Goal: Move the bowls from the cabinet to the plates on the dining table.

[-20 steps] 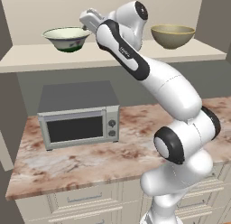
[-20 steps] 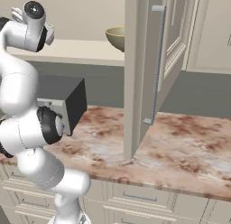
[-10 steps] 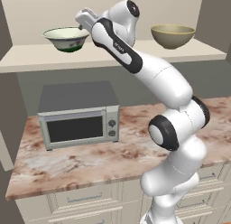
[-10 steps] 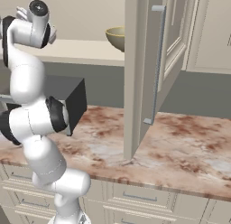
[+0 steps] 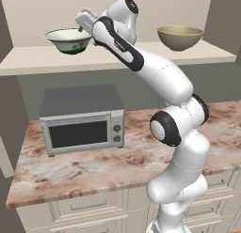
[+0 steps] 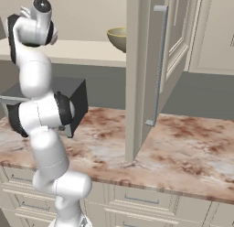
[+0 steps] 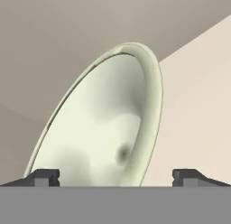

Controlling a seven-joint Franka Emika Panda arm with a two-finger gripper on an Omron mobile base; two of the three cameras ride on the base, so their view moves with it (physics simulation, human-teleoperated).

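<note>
A wide cream-white bowl [image 5: 68,40] with a dark green base stands at the left of the cabinet shelf [image 5: 117,60]. A smaller olive-tan bowl [image 5: 180,37] stands at the shelf's right, and the right base view shows this olive-tan bowl [image 6: 117,39] beside the open door. My gripper [image 5: 84,27] hangs at the cream bowl's right rim, open. In the hand view the cream bowl [image 7: 106,128] looms close, and its rim lies between my two spread fingertips [image 7: 45,177]. Nothing is gripped.
A grey microwave [image 5: 83,126] stands on the marbled counter [image 5: 94,164] under the shelf. The open cabinet door [image 6: 148,70] with its long grey handle [image 6: 160,66] juts out over the counter at the right. Cream drawer fronts [image 6: 137,208] run below.
The arm has straightened and the hand has moved left, closer to the cream bowl. The jaws stay wide apart. Both bowls have stayed in place.
</note>
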